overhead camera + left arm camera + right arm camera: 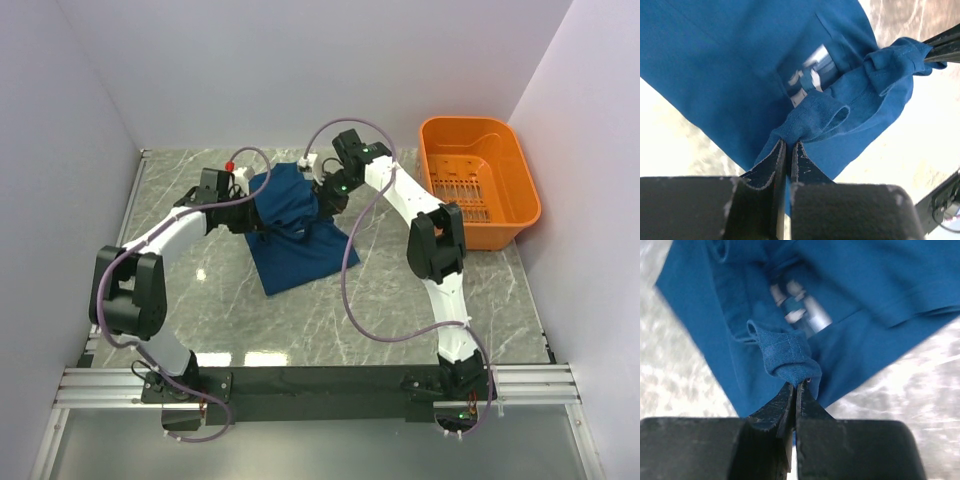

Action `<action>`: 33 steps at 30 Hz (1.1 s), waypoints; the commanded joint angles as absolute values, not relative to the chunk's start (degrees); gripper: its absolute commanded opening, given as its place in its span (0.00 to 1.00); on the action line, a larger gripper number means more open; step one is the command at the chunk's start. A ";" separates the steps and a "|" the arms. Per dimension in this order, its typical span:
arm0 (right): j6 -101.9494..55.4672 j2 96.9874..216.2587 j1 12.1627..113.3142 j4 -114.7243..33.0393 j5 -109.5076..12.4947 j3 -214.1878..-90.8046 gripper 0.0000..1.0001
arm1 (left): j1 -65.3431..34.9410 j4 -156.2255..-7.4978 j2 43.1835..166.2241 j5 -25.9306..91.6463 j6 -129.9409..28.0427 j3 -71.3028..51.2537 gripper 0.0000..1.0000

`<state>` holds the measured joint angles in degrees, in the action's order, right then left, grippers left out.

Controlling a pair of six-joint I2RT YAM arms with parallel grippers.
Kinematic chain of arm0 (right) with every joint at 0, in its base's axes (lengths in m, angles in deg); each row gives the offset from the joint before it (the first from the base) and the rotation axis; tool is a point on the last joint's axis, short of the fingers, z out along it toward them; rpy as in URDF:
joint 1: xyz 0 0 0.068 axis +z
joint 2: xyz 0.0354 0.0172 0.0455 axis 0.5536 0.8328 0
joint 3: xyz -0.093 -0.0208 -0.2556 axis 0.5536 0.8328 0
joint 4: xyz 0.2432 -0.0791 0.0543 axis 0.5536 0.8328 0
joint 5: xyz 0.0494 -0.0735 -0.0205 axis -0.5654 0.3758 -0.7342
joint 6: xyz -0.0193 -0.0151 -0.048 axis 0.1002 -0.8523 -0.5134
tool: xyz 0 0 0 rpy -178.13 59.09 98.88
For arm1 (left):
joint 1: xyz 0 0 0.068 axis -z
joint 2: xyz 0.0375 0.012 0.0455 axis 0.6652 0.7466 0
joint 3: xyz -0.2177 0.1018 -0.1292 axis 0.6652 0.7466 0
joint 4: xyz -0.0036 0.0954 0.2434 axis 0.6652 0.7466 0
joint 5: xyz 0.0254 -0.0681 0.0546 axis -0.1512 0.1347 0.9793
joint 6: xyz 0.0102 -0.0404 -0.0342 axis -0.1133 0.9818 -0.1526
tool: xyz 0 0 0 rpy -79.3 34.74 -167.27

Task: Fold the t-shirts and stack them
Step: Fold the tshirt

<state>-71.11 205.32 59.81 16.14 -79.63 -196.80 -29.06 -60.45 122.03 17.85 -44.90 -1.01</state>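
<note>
The left claw (788,146) is pinching a bunched edge of the navy t-shirt (300,250) at its tips, and the right claw (796,385) is doing likewise. Below them the cloth is trailing onto the table (250,320). Folding is only beginning; nothing is stacked.

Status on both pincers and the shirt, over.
Left pincer shut on edge of dark blue cotton t-shirt. Right pincer shut on another bunched edge. Shirt raised between them, tail on grey marble table. Orange plastic basket off to the right, apart.
</note>
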 commanded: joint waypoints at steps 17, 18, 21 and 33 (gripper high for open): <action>-57.30 211.77 59.36 5.15 -71.37 -205.62 0.00 | -33.79 -61.21 132.74 15.54 -48.38 -11.85 0.01; -57.21 211.77 59.36 5.06 -71.28 -205.53 0.00 | -33.88 -61.30 132.92 15.72 -48.38 -12.29 0.01; -56.69 211.51 59.28 4.27 -70.49 -204.83 0.00 | -34.05 -60.78 133.80 16.07 -48.55 -13.70 0.01; -52.73 211.77 59.45 0.22 -68.90 -204.30 0.00 | -34.32 -59.10 135.82 17.30 -48.99 -15.02 0.01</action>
